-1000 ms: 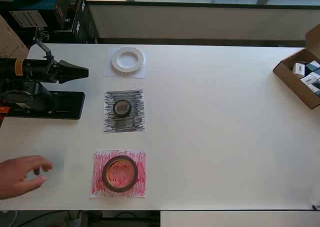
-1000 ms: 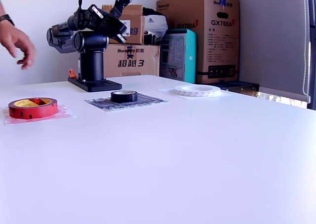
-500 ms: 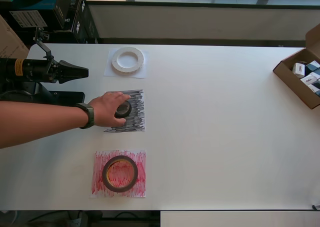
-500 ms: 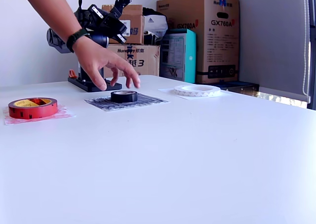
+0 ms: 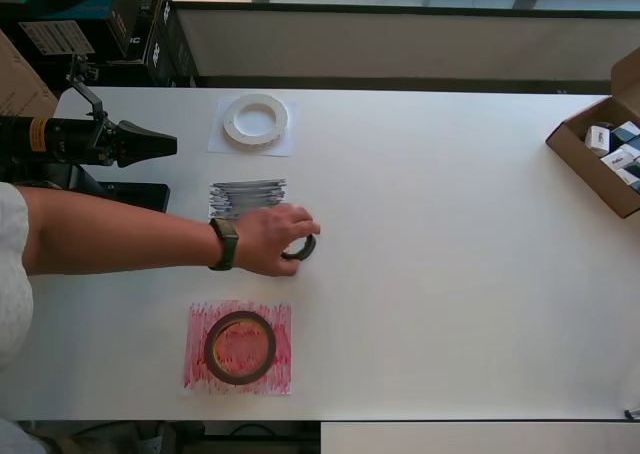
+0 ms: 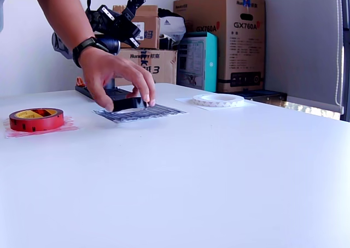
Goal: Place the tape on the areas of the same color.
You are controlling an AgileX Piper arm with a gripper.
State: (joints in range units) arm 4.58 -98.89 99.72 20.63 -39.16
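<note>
A person's hand has the small black roll pinched in its fingertips, at the right edge of the black scribbled sheet in the overhead view. The white ring sits on the white sheet and the red-brown roll sits on the red sheet. The robot's fingers are parked off at the worktop's left side, holding nothing; can't tell if they're parted. Cardboard box far right.
</note>
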